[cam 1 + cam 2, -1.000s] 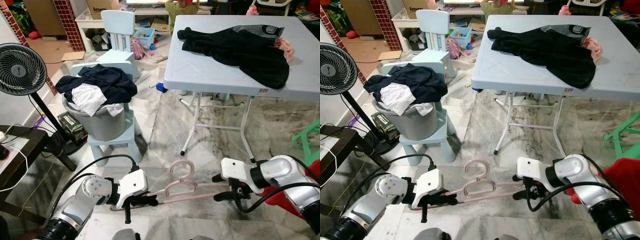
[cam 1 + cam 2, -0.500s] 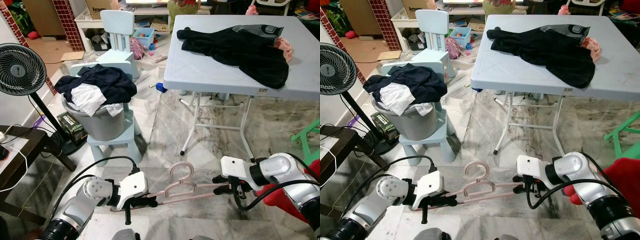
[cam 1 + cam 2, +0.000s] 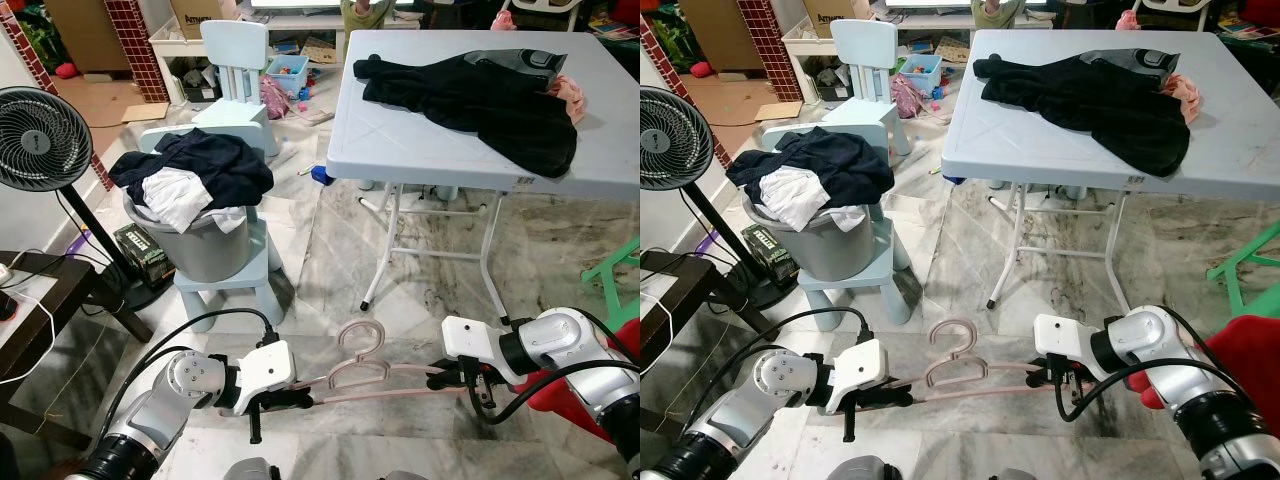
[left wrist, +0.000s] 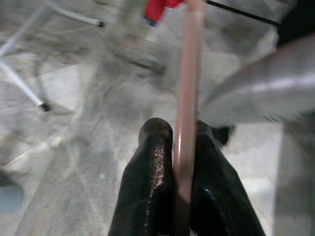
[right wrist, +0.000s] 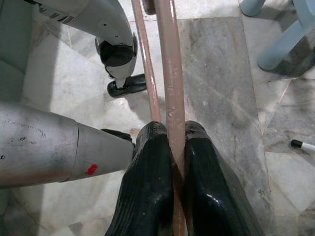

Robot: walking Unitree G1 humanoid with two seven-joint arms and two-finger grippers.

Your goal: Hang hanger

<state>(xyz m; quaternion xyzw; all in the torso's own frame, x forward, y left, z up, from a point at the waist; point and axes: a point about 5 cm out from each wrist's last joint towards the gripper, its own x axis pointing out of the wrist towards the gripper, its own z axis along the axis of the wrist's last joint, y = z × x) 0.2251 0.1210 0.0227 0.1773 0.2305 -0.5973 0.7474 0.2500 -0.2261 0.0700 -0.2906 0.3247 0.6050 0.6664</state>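
Observation:
A pale pink plastic hanger [image 3: 360, 372] is held level just above the marble floor, hook pointing up and away from me. My left gripper [image 3: 300, 402] is shut on the hanger's left end, and the wrist view shows the pink bar [image 4: 184, 123] pinched between both black fingers. My right gripper [image 3: 440, 379] is shut on the right end, with the hanger bar [image 5: 170, 93] squeezed between its fingers. The two arms face each other across the hanger.
A white folding table [image 3: 420, 140] with a black garment [image 3: 480, 95] stands ahead on the right. A grey basket of clothes [image 3: 195, 200] rests on a light blue chair [image 3: 235, 265] on the left. A black fan [image 3: 40, 140] and a dark side table [image 3: 40, 300] stand far left.
The hanger has hardly moved. The left gripper keeps its hold, and the right gripper has closed on the hanger.

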